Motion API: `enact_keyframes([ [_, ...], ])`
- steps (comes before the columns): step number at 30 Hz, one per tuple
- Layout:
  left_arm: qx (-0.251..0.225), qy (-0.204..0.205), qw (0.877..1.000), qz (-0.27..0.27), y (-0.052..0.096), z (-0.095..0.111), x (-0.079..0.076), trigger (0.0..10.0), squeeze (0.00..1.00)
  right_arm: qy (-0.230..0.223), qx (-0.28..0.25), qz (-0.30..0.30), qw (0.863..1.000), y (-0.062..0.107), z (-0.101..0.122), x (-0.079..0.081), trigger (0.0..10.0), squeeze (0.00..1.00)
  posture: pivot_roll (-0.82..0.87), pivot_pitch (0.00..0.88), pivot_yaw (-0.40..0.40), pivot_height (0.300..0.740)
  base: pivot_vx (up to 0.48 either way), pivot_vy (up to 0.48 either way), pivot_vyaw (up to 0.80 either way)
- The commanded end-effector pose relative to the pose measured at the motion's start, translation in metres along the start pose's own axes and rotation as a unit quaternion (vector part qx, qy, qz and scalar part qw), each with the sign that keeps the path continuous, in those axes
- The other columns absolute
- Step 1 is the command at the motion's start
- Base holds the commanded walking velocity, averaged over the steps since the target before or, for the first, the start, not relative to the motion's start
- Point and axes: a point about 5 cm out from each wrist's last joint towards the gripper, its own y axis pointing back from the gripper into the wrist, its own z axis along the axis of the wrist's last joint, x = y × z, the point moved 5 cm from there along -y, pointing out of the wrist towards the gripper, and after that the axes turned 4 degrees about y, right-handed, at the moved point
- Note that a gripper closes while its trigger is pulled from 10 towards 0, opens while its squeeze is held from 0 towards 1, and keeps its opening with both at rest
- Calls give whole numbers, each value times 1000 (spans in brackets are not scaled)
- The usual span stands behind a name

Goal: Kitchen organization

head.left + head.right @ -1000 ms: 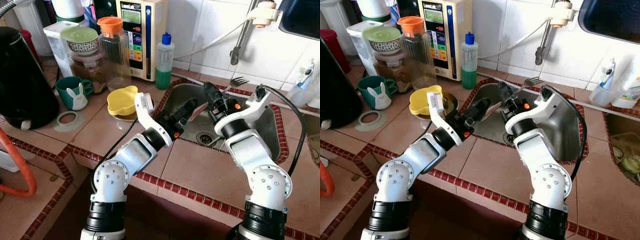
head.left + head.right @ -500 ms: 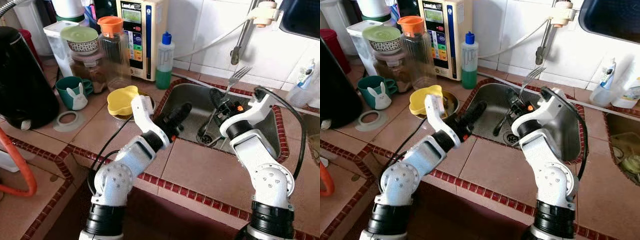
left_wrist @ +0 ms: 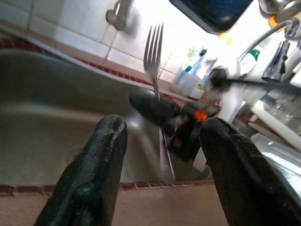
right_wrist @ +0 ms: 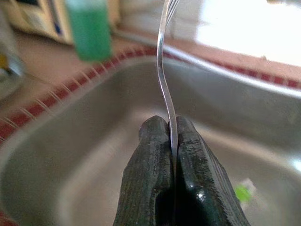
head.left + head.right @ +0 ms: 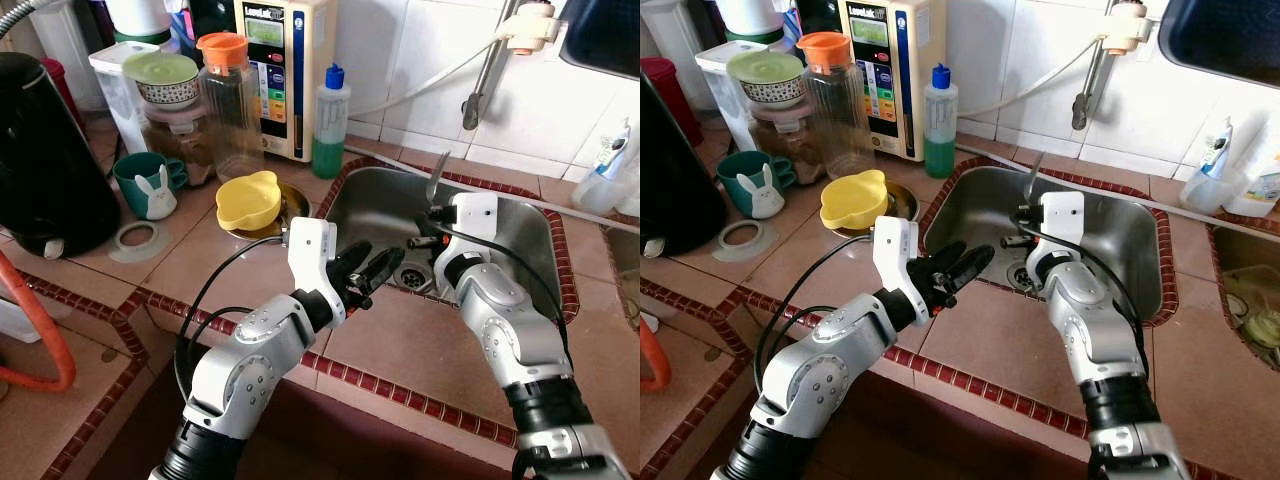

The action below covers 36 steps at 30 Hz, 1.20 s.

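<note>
My right gripper (image 5: 424,241) hangs over the steel sink (image 5: 372,203), shut on the handle of a metal fork (image 5: 436,179) whose tines point up. In the right wrist view the fork (image 4: 164,61) rises from between the closed fingers (image 4: 155,155). My left gripper (image 5: 366,274) is open at the sink's front rim, left of the drain (image 5: 410,278), holding nothing. In the left wrist view its two fingers (image 3: 94,174) frame the fork (image 3: 154,56) and the right gripper (image 3: 181,117) beyond.
A yellow bowl (image 5: 247,200) sits on the tiled counter left of the sink. Behind it stand a green soap bottle (image 5: 327,125), an orange-lidded jar (image 5: 228,100), a teal bunny mug (image 5: 148,186) and a black kettle (image 5: 45,160). The tap (image 5: 489,60) hangs from the wall above the sink.
My left gripper came down at the sink's front rim, and its fingers now stand apart. My right arm turned and moved left, still holding the fork upright.
</note>
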Motion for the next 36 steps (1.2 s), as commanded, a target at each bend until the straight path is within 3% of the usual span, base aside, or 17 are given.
enact_keyframes([
  [1,4,-29,1000,5,1,-3,3,10000,1000,25,13,-26,999,-3,-7,-13,0,0,79,0,-14,740,0,0,0],
  [6,10,-66,997,26,5,-9,16,10000,1000,65,56,-48,995,-3,-31,-27,0,0,83,0,-12,740,0,0,0],
  [9,23,-121,992,32,9,-17,23,10000,1000,56,95,-67,992,-1,-53,-39,0,0,88,0,-8,740,0,0,0],
  [14,24,-131,990,36,10,-20,25,10000,1000,49,107,-63,991,-1,-63,-40,0,0,87,0,-7,740,0,0,0],
  [15,21,-133,990,36,9,-20,25,10000,1000,45,109,-52,992,-1,-66,-37,1490,0,88,0,-7,740,0,0,0],
  [16,19,-134,990,37,9,-19,25,10000,1000,43,110,-45,992,-2,-67,-34,3686,0,88,0,-8,740,0,0,0],
  [17,19,-134,990,37,9,-19,25,10000,1000,43,110,-45,992,-2,-67,-34,3686,0,88,0,-8,740,0,0,0],
  [18,16,-138,990,38,8,-18,25,10000,1000,43,105,-34,993,-3,-66,-29,10000,878,88,0,-8,740,0,0,0],
  [19,14,-143,989,38,8,-18,26,10000,1000,38,95,-21,994,-4,-64,-24,10000,1000,88,0,-8,740,0,0,0],
  [26,12,-152,988,35,7,-19,25,10000,1000,25,70,32,997,-10,-55,0,10000,1000,90,0,-10,740,0,0,0],
  [36,9,-156,987,36,7,-19,25,10000,1000,24,73,41,996,-9,-59,2,10000,1000,89,0,-14,740,0,0,0],
])
